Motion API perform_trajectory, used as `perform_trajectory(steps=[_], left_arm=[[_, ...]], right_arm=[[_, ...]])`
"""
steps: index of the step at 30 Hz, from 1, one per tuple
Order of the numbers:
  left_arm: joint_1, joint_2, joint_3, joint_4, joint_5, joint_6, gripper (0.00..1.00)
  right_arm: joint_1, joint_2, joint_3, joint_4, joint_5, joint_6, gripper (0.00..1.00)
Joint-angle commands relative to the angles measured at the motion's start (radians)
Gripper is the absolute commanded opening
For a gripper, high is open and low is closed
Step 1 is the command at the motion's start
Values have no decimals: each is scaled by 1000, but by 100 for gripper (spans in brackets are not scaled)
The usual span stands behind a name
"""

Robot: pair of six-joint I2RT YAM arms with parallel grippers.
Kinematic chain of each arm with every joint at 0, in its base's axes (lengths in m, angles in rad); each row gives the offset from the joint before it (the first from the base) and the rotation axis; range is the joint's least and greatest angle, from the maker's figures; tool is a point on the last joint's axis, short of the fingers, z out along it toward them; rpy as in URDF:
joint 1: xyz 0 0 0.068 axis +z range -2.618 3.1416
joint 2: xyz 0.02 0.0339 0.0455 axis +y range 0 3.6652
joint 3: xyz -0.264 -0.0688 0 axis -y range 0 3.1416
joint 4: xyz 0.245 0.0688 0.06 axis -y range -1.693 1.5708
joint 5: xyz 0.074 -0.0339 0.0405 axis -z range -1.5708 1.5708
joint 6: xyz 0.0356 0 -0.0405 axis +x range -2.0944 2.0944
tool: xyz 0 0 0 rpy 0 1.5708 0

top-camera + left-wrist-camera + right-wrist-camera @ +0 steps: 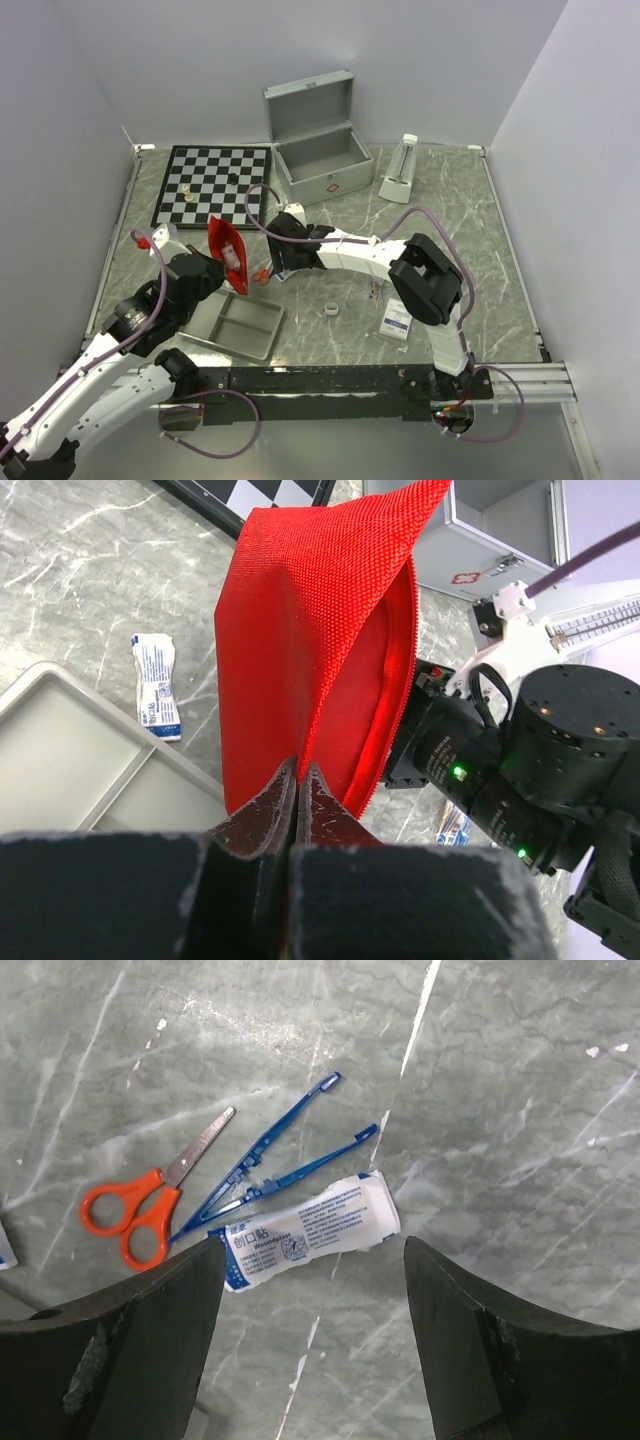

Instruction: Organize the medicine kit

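Observation:
The silver medicine kit [318, 150] stands open at the back of the table, lid up, and also shows in the left wrist view [500, 540]. My left gripper [298, 770] is shut on the edge of a red pouch [310, 630] and holds it up, unzipped, above the table [228, 255]. My right gripper [312, 1244] is open and hovers over a white plaster packet [310, 1228], with blue tweezers [270, 1160] and orange scissors [140, 1210] just beyond it. In the top view the right gripper [283, 262] is right beside the pouch.
A grey two-compartment tray [235, 325] lies at the front left, a chessboard [215, 185] at the back left. A tape roll [331, 310], a white and blue box [396, 320] and a white upright object [400, 170] are on the marble top. A small sachet [157, 685] lies beside the tray.

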Motion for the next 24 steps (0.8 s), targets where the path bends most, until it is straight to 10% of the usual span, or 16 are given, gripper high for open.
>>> perform_trajectory(steps=[1,24], left_arm=[[5,-10,1,-2,-17,-9,1],[4,7,0,13,-7,4,1]], right_arm=[[10,42,71,-26,16,-17,78],[-14,-108,-284,58,134,-164,74]])
